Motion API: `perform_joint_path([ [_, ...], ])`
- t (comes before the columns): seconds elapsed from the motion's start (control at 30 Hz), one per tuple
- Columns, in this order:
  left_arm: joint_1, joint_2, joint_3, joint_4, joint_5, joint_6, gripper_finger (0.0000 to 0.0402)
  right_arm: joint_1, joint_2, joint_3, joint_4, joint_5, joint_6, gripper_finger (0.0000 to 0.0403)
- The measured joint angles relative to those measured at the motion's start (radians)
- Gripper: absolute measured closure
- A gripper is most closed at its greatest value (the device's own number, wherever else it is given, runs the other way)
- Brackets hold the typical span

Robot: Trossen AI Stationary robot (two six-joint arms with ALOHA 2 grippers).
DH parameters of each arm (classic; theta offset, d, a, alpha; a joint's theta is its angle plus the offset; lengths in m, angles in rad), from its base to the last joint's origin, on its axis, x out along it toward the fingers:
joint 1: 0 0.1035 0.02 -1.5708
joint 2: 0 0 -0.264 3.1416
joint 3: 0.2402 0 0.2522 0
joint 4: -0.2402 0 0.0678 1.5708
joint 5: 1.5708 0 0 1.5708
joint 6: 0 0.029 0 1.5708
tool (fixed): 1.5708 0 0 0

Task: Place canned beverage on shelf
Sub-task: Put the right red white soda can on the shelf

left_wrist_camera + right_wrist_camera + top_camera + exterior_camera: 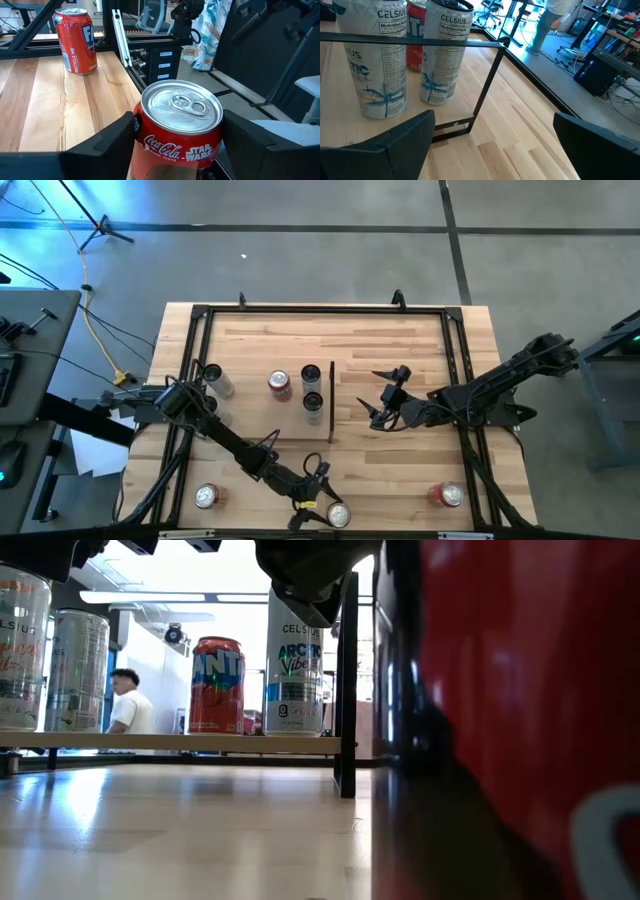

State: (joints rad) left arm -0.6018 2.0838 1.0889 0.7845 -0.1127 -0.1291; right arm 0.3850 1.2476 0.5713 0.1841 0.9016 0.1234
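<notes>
- I am bringing my left gripper [177, 150] round the Coca-Cola can [178, 131] at the near edge of the tabletop [400, 470]; my fingers [107, 145] are flanking it on both sides, and I cannot tell whether the pads are touching its wall yet, so I am not calling it a grip.
- The can is standing very near the table edge; if one finger is meeting it before the other, I judge it could be getting pushed off or tipped.
- The shelf [265, 380] is lying well apart from this can, toward the middle of the tabletop, with its dark upright strip [331, 400] on the side facing my right arm; several cans are already standing on it, the red Fanta can [217, 685] and the Celsius cans [442, 50] among them; bringing mine in low is risking a knock against them.
- The free room among those cans is looking limited from above; a tilted release could be starting a chain of topples.
- My right gripper [492, 145] is hovering with its fingers wide apart, holding nothing, just beside the strip; I judge the two arms could be crowding each other there.
- Two other cans are waiting along the near edge, another red can [207, 497] and one at the far corner [447, 496]; my left arm's sweep could be brushing the nearer one.
</notes>
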Motion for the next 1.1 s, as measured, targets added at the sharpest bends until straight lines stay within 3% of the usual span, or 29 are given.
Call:
perform_joint_path([
  [0.6, 0.008, -0.006, -0.001, -0.001, 0.017, -0.006, 0.0170, 0.000, 0.000, 0.000, 0.000, 0.000, 0.000, 0.0009],
  [1.1, 0.013, -0.008, -0.002, 0.031, 0.023, -0.024, 0.0095, 0.000, 0.000, 0.000, 0.000, 0.000, 0.000, 0.0009],
])
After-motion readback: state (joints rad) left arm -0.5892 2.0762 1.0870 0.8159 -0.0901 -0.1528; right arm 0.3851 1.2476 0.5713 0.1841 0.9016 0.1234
